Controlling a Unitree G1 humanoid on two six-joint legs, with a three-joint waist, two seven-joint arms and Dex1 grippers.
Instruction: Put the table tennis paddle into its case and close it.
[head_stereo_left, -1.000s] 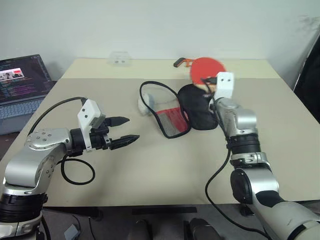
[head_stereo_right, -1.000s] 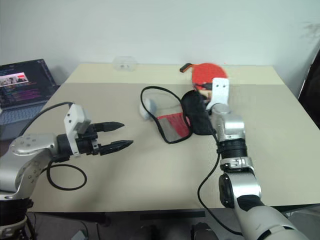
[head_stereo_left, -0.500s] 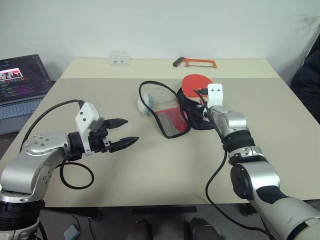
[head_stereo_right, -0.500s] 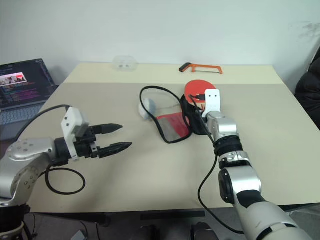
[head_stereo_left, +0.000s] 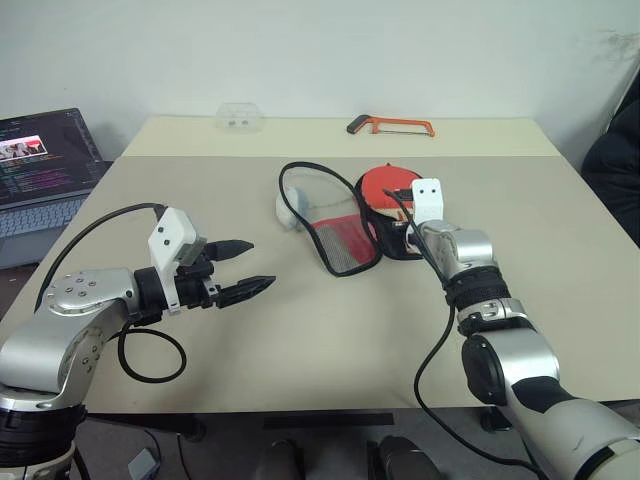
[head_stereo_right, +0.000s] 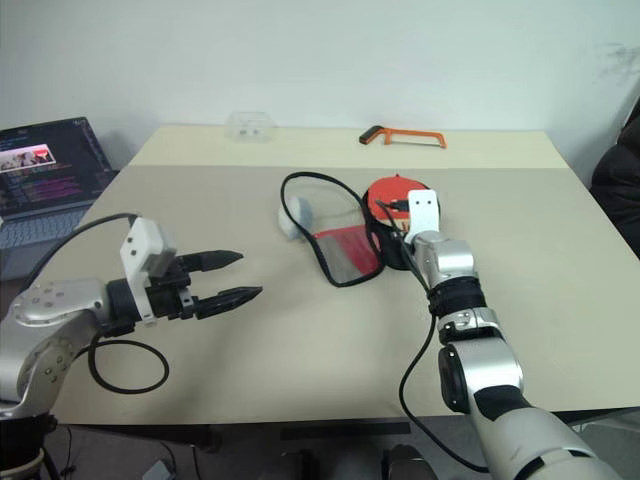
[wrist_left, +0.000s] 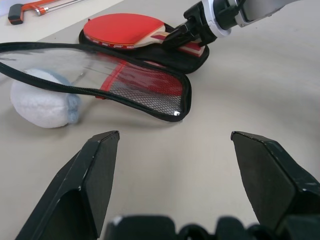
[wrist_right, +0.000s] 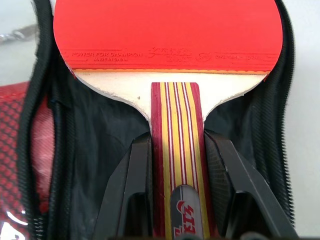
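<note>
Right wrist view: one table tennis paddle (wrist_right: 167, 35), one case (wrist_right: 95, 150).

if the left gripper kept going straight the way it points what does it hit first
Probably the case: the open left gripper aims at its raised mesh flap, with bare table between. The paddle lies beyond. Depth is uncertain.

A: what's the right gripper (wrist_right: 177, 165) doing here?
B: clamped on the table tennis paddle (wrist_right: 170, 55), one black finger either side of the striped wooden handle. Red face fills the top of the frame, lying over the black inside of the open case (wrist_right: 95, 145). Red mesh at the left edge.
</note>
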